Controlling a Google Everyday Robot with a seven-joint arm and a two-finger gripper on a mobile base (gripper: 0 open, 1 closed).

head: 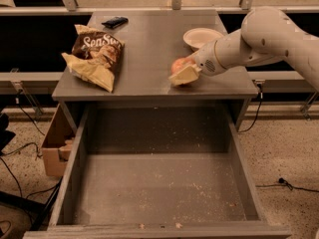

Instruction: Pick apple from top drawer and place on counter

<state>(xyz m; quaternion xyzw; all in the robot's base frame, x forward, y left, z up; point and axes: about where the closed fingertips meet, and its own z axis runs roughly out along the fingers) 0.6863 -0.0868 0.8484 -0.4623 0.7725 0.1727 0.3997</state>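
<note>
The apple point(178, 65) is reddish-orange and sits between the fingers of my gripper point(182, 71) at the front right of the counter point(149, 49). It is low over the grey surface or resting on it; I cannot tell which. The gripper is opening around the apple, and a cream finger point(183, 75) covers its near side. My white arm reaches in from the right. The top drawer point(159, 183) is pulled wide open below the counter, and its grey floor holds only crumbs.
A brown chip bag point(97, 55) lies on the counter's left side. A white bowl point(202, 37) stands just behind the gripper. A small dark object point(114, 22) lies at the back left. A cardboard box point(56, 146) sits on the floor left of the drawer.
</note>
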